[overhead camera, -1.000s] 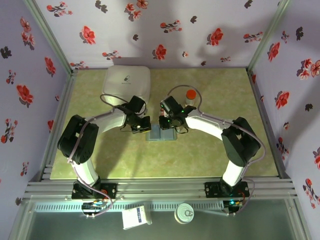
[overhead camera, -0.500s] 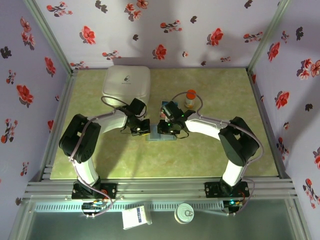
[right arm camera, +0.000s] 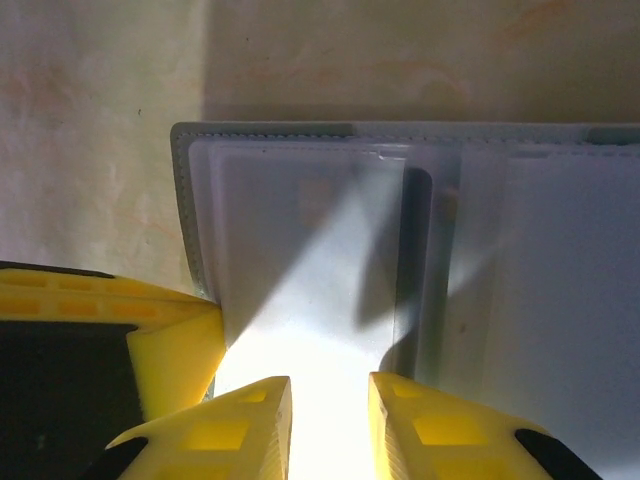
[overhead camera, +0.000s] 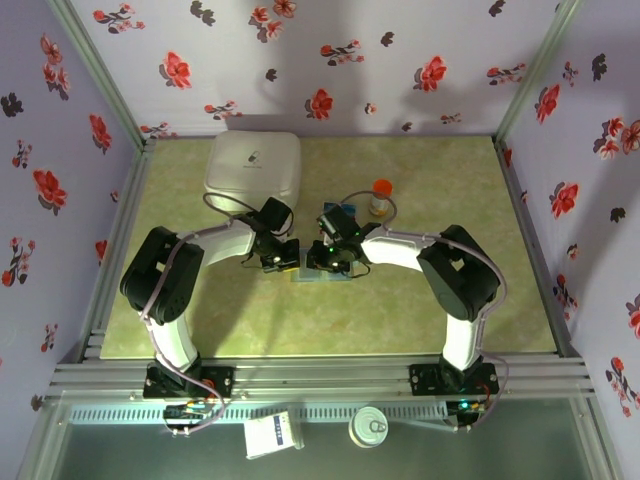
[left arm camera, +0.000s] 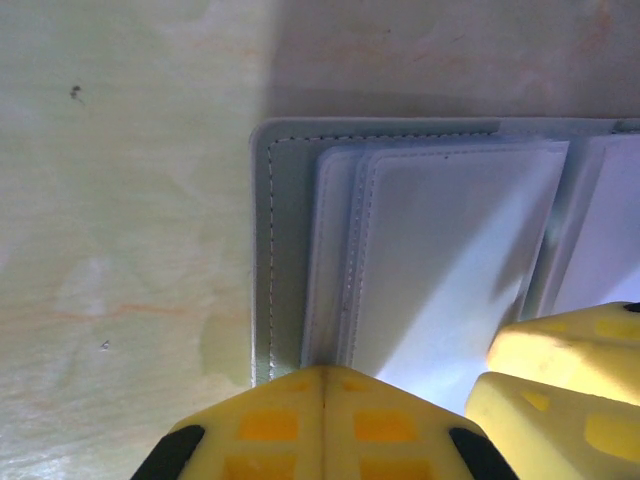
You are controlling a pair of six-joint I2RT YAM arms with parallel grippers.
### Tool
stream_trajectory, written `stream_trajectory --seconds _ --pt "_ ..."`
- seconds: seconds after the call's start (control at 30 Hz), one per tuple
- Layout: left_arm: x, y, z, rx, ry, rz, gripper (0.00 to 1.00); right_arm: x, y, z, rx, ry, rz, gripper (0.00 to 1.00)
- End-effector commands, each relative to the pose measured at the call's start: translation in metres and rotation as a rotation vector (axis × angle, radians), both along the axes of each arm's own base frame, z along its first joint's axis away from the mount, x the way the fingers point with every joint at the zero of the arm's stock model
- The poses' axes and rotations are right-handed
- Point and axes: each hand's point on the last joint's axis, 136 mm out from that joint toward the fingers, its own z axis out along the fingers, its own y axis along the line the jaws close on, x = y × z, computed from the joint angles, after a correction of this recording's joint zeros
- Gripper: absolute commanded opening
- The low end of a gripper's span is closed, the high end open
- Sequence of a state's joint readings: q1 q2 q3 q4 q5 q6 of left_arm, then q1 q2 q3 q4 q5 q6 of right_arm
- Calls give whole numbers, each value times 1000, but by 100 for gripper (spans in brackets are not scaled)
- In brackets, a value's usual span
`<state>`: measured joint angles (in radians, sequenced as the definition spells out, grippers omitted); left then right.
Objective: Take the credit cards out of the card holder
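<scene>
While your closed left gripper (left arm camera: 325,385) pinned the soft grey-teal folding card holder (right arm camera: 300,230) mid-frame, your right gripper (right arm camera: 330,388) moved onto it, jaws slightly apart, ready to pull.

From the top cam the card holder (overhead camera: 318,275) is mostly buried under 2 grippers, the left gripper (overhead camera: 283,262) and right gripper (overhead camera: 326,258); just a sliver peeks out. Left wrist: its near edge sits under yellow fingers (left arm camera: 325,425) and its right side runs off frame. Right wrist: glare blows out the middle panel, and the holder's cut off right and bottom. Can't tell if any credit cards are in the sleeves.
</scene>
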<state>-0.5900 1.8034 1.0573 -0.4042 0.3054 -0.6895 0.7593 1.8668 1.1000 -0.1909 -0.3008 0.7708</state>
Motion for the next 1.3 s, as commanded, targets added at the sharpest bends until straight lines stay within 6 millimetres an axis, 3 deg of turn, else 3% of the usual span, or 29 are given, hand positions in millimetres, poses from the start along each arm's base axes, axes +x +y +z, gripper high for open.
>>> stream_trajectory --seconds 0.0,0.27,0.6,0.83,1.03,1.27 --pt "-9 15 -16 67 38 -8 0 5 11 7 31 0 -6 26" --pt "-9 15 -18 64 43 -10 0 3 8 -1 4 12 -6 16" --pt "-10 16 -18 66 45 -9 0 2 -16 -6 -107 -6 -34 25" --pt "-9 16 -17 67 44 -8 0 2 -17 -6 -84 -10 -43 25" --pt "-3 15 0 43 1 7 0 3 -14 -6 -1 1 -54 25" --pt "9 2 32 -39 -60 34 0 1 -18 -9 64 18 -56 24"
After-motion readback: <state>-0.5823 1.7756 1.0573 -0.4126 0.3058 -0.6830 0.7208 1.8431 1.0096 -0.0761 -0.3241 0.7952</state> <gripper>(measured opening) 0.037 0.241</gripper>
